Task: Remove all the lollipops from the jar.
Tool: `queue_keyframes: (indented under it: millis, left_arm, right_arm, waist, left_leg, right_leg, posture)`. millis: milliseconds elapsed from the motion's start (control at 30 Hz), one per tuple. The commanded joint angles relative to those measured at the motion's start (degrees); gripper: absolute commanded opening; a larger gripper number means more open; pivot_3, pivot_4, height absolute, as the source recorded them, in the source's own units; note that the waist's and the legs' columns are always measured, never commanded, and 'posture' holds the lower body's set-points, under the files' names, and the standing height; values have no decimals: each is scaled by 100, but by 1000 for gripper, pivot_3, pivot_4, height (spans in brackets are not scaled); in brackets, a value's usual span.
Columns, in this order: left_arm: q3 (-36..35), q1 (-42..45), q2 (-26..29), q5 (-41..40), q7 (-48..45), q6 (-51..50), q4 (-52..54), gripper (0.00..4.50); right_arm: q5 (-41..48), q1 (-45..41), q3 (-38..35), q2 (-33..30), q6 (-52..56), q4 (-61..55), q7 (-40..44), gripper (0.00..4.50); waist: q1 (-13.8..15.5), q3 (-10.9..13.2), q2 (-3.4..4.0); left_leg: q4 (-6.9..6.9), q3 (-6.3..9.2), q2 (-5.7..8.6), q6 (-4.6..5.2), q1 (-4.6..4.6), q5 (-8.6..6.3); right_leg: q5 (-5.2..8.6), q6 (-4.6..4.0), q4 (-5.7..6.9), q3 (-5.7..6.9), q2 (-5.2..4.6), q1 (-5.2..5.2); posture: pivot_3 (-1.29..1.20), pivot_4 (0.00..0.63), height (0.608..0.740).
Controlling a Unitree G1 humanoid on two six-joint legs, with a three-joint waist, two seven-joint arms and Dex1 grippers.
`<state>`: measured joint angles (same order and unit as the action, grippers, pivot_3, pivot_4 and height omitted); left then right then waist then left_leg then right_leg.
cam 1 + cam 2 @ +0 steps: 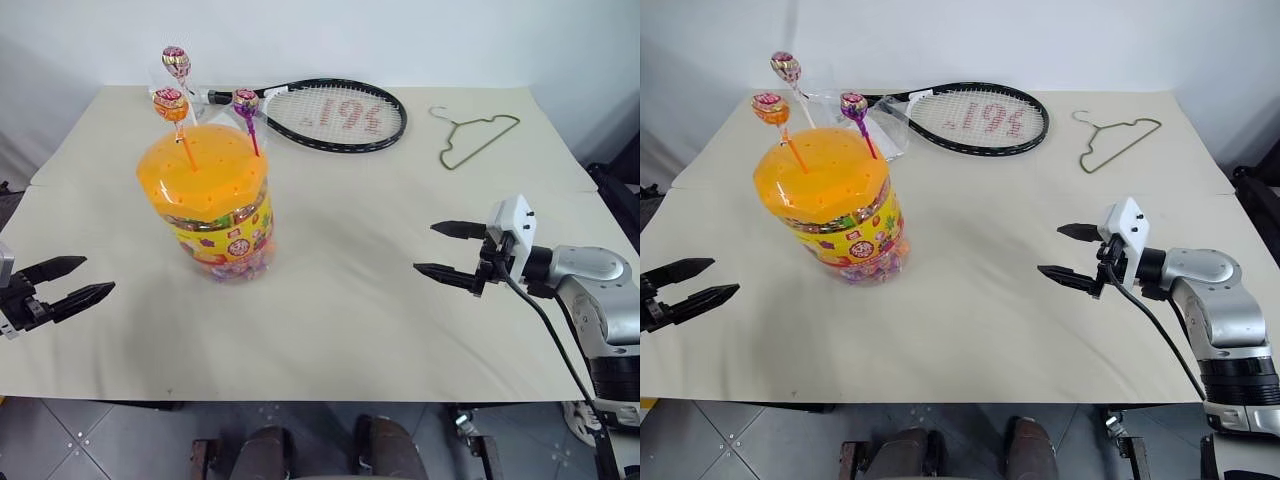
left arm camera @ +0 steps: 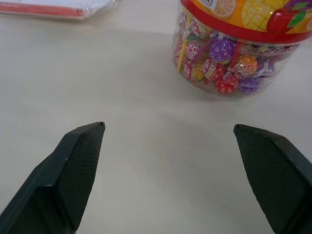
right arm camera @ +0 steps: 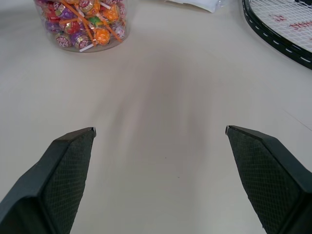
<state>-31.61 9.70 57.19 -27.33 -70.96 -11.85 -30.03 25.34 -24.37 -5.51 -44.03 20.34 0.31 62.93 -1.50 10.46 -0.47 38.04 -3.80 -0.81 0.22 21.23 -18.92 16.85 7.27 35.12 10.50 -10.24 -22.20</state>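
The jar (image 1: 212, 205) stands upright left of the table's middle, a clear tub with an orange domed lid and a yellow label band. Three lollipops stick up from holes in its lid: an orange one (image 1: 170, 103), a purple one (image 1: 245, 101) and a pink-purple one (image 1: 176, 62) behind them. My left gripper (image 1: 72, 281) hovers open near the table's left front edge, well short of the jar. At the right, my right gripper (image 1: 448, 250) is open too, its fingers pointing toward the jar across bare table. The wrist views show the jar's base (image 2: 229, 58) packed with wrapped candies (image 3: 83, 24).
A black tennis racket (image 1: 330, 115) lies at the back of the table behind the jar, with a clear plastic packet (image 1: 855, 110) by its handle. A wire hanger (image 1: 475, 138) rests at the back right. The table (image 1: 330, 330) has a smooth beige top.
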Motion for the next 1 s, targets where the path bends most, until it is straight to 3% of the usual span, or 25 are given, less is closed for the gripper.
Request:
queue_keyframes:
  millis: [33,333,767,867,1000]
  left_arm:
    - [-260,-11,202,-195,40,-246,193,4500]
    - [-763,-580,191,-396,27,-640,872,4500]
    - [-1831,-1234,767,-751,-606,-1147,1506,4500]
    - [-1793,-941,974,-951,-632,-1292,1984,4500]
    - [-1223,-52,995,-1260,-350,-1458,2465,4500]
  right_arm:
    - [138,-20,-233,-71,27,-200,-25,4474]
    - [196,-119,-188,-118,88,-167,110,4474]
    - [1003,-598,-390,-262,586,-492,678,4474]
    - [1343,-895,-469,-209,858,-669,641,4474]
    - [1366,-1102,-363,-128,855,-705,656,4474]
  waist:
    - [0,0,0]
    - [-8,0,0]
    - [6,3,-5]
    - [14,4,-6]
    - [30,4,-5]
  left_leg:
    - [0,0,0,0,0,0]
    - [0,-6,-1,0,5,0]
    - [2,-9,-2,1,4,-1]
    - [3,-8,-3,1,5,-1]
    - [4,-5,-3,0,3,-2]
  right_leg:
    - [0,0,0,0,0,-1]
    - [0,0,6,-12,0,-13]
    - [0,0,17,-27,-1,-23]
    - [0,0,21,-27,-1,-24]
    - [0,0,21,-33,-2,-24]
  posture:
    - [0,150,740]
    - [0,150,740]
    - [0,150,740]
    - [0,150,740]
    - [0,150,740]
